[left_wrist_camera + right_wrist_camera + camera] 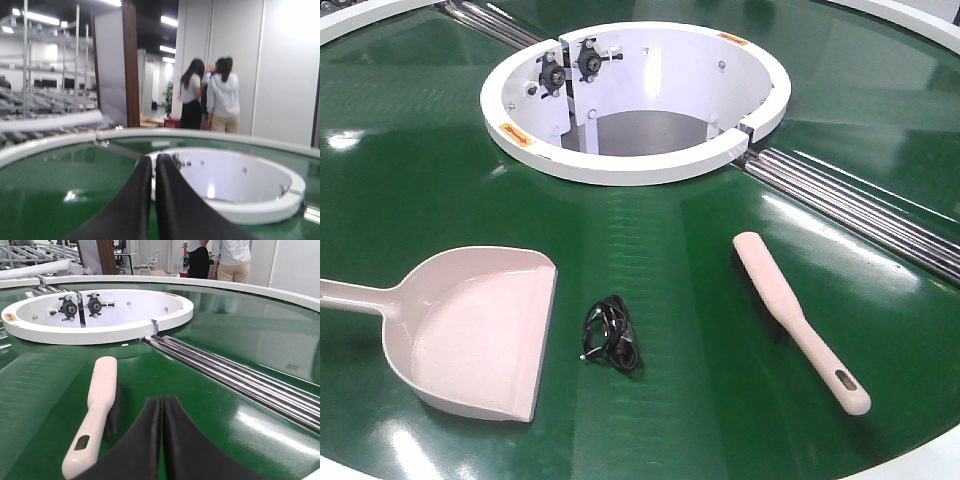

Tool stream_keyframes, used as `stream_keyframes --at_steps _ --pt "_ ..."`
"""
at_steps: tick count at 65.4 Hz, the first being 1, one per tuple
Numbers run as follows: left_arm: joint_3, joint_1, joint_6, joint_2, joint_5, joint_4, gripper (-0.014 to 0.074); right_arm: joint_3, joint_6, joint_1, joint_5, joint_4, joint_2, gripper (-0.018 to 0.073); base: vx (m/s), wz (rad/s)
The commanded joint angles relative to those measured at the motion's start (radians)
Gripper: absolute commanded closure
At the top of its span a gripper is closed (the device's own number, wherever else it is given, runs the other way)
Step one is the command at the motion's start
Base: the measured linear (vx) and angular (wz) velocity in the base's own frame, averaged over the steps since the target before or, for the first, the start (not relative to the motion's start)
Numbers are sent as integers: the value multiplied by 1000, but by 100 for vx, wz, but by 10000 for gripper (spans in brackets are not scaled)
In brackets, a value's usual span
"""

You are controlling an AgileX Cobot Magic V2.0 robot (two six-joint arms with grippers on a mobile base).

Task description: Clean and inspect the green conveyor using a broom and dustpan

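The green conveyor (650, 230) fills the front view, with silver rollers (860, 205) at its seam. On it at the left lies the pale dustpan (470, 335), mouth toward the right, handle pointing left. The slim broom (795, 315) lies on the right, bristles dark, slotted handle end nearest. In the right wrist view the broom (95, 412) rests just left of my right gripper (162, 401), which is shut and empty. My left gripper (153, 160) is shut and empty above the belt (60, 185). Neither gripper shows in the front view.
A white ring-shaped hub (635, 95) stands at the belt's middle. A small tangle of black cable (610, 335) lies between dustpan and broom. Two people (210, 92) stand beyond the conveyor's far rim, near a wall.
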Motion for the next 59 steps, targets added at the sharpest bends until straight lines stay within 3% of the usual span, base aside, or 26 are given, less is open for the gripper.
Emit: stream_keyframes --at_steps 1,10,14,39,48,59 --pt "-160 3 -1 114 100 -2 602 3 -3 1 -74 -1 -10 568 0 0" --pt "-298 3 1 275 384 -3 602 3 -3 1 -74 -1 -10 568 0 0" --pt "-320 3 1 336 442 -4 602 3 -3 1 -74 -1 -10 568 0 0" --pt "-322 3 1 493 521 -4 583 3 -3 1 -74 -1 -10 568 0 0" --pt "-322 3 34 529 563 -2 485 3 -3 1 -74 -1 -10 568 0 0" --pt "-322 3 61 556 595 -6 213 3 -3 1 -74 -1 -10 568 0 0"
